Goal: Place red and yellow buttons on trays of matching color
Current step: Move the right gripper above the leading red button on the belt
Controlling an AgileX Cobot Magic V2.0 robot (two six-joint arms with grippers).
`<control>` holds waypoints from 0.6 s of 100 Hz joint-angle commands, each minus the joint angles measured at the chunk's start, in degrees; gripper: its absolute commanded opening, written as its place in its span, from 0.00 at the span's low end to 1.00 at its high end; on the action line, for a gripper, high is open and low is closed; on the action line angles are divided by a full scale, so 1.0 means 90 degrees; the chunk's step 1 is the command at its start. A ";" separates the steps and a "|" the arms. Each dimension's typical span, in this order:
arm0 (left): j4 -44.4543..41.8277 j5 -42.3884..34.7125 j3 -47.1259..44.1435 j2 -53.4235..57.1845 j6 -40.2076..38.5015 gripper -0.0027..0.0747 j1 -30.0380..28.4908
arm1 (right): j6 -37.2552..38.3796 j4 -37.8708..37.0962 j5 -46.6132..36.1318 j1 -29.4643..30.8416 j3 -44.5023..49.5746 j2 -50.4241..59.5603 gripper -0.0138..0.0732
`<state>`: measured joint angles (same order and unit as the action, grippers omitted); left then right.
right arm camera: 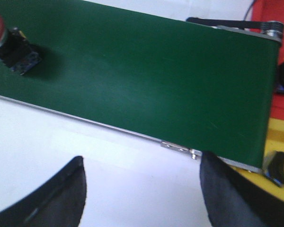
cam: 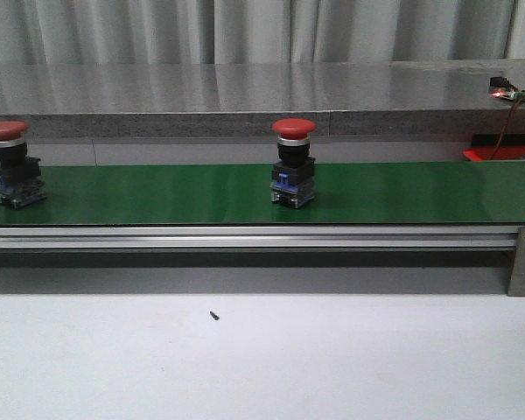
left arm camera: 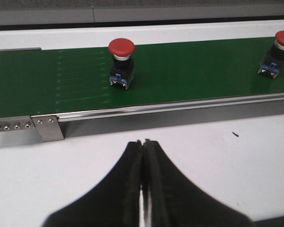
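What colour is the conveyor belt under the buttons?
Dark green belt; clearest in the front view.

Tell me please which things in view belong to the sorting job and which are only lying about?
Belong to the job:
- red mushroom-head button at the belt's middle
- red mushroom-head button at the belt's left
- red tray
- yellow tray
- yellow button on the yellow tray
- green conveyor belt
- left gripper, shut
- right gripper, open

Lying about:
- small dark speck on the white table
- red wire on the grey ledge

Yellow button (right arm camera: 281, 169) and red tray (cam: 500, 150) — both edge-cropped
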<state>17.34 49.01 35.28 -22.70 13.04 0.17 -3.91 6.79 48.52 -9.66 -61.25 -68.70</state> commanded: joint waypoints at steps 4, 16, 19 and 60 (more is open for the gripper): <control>0.0162 -0.0377 0.0159 -0.0043 -0.0018 0.01 0.0043 | -0.0063 0.0056 -0.0159 -0.0404 -0.0609 -0.0362 0.78; 0.0162 -0.0377 0.0159 -0.0043 -0.0018 0.01 0.0043 | -0.0252 0.0056 0.0076 -0.0746 -0.1098 -0.0876 0.78; 0.0162 -0.0377 0.0159 -0.0043 -0.0018 0.01 0.0043 | -0.0326 0.0056 0.0153 -0.0812 -0.1251 -0.1000 0.78; 0.0162 -0.0377 0.0159 -0.0043 -0.0018 0.01 0.0043 | -0.1476 0.0172 0.0543 -0.1190 -0.2520 -0.2548 0.76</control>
<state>17.42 49.01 35.28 -22.70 13.04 0.17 -14.74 7.73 54.82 -20.38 -80.64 -91.41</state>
